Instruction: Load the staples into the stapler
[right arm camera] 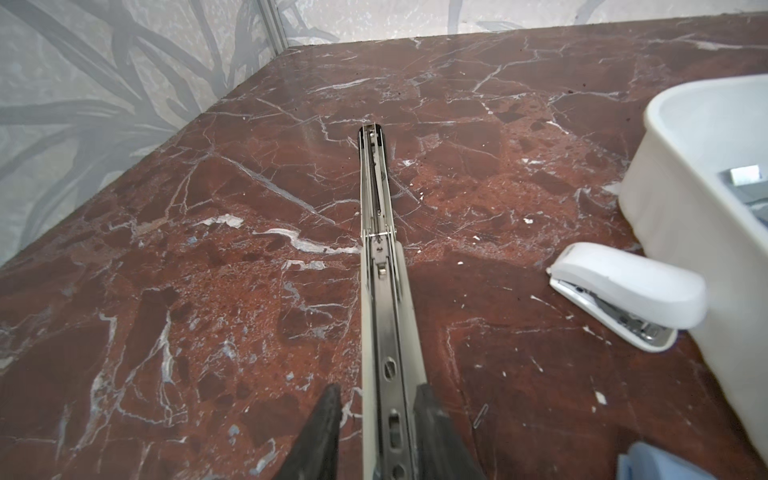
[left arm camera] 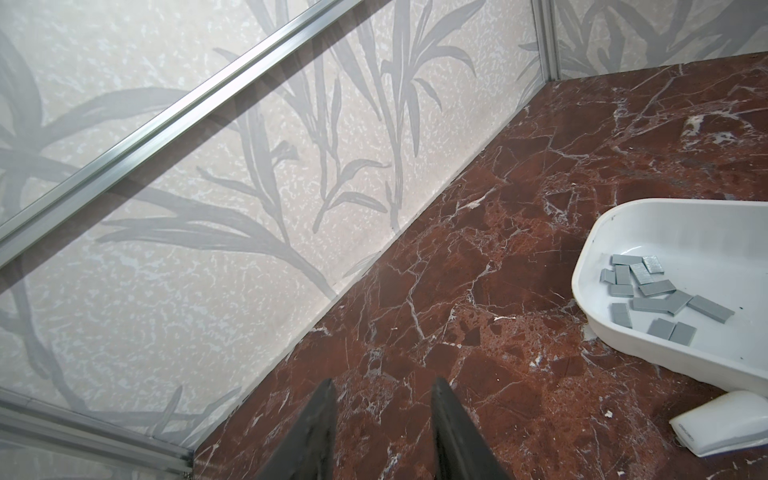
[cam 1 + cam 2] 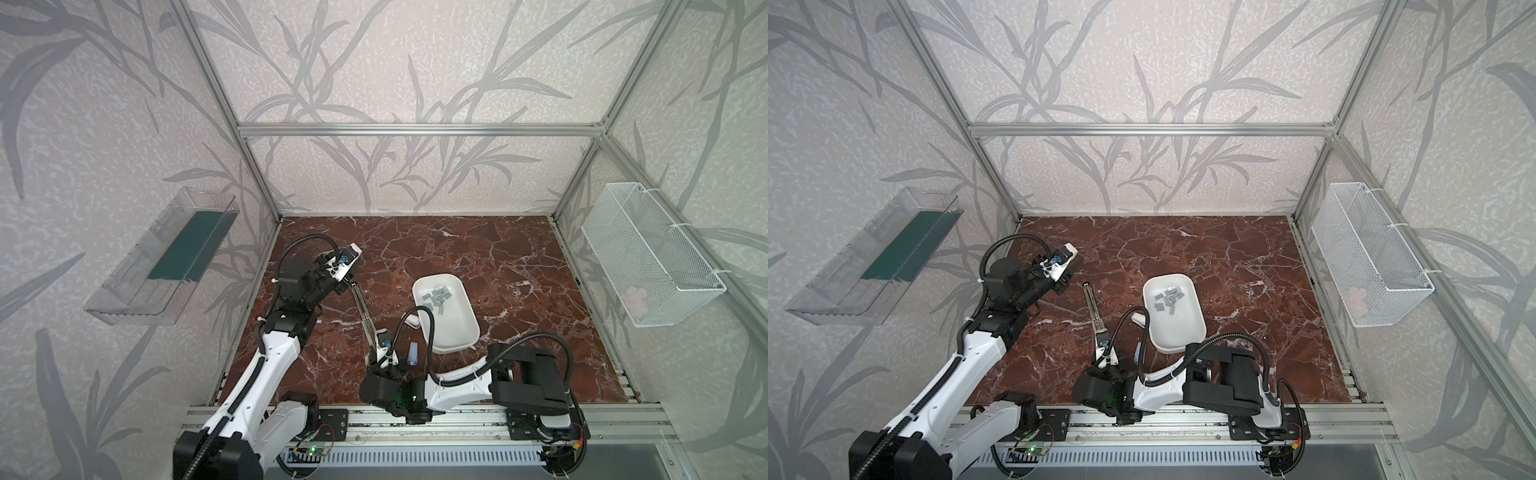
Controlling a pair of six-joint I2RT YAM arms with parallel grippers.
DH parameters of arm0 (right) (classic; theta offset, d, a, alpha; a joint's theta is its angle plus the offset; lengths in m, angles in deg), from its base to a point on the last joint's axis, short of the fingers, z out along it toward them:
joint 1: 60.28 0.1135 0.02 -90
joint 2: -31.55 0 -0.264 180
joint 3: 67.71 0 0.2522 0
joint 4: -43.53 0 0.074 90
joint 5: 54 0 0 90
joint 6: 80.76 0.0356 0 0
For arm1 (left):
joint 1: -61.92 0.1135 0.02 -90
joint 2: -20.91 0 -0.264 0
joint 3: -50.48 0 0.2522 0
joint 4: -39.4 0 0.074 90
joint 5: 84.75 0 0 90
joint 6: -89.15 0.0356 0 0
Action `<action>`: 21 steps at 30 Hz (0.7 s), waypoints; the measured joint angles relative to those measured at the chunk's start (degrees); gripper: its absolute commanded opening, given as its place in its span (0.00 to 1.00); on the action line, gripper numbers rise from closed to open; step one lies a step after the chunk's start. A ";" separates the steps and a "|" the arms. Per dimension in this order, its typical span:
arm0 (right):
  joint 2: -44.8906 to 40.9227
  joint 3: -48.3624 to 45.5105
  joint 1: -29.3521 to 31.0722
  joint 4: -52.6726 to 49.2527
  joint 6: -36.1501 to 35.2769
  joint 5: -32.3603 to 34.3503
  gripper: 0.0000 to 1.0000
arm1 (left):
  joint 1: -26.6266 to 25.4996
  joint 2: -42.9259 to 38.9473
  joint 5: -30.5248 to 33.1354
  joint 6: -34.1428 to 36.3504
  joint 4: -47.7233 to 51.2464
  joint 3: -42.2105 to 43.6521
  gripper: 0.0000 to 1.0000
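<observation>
You've got a red marble table (image 3: 519, 257) w/ a white tray (image 3: 459, 330) right of centre. Left of the tray your long metal stapler (image 3: 362, 307) lies opened out, running near to far. R gripper (image 1: 377, 390) straddles its near end, partly spread; bare table shows between 1 finger and the rail, so no clamp. L gripper (image 2: 384, 382) sits left of the stapler's far end, partly spread, nothing in it. A small white stapler (image 1: 623, 286) lies just beside the tray's left wall. The staples (image 2: 656, 291), approx 12 grey strips, lie loose in the tray's far half.
</observation>
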 measured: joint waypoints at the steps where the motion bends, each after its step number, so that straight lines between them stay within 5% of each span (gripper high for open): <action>1: -0.09 -0.22 0.00 0.07 0.02 -0.09 0.40 | 0.00 -0.09 -0.87 0.33 -0.28 0.50 0.40; 9: -7.43 -4.96 0.04 -0.44 -2.38 -1.42 0.50 | -0.72 -0.76 -10.14 8.13 1.60 2.01 0.35; 19: -22.71 -10.27 -7.45 -12.72 0.70 -0.20 0.55 | -11.34 -0.44 -17.22 34.18 19.45 2.80 0.25; 21: -24.02 -10.27 -9.88 -17.11 1.31 -0.44 0.66 | -12.50 -0.81 -17.09 37.99 21.07 3.52 0.21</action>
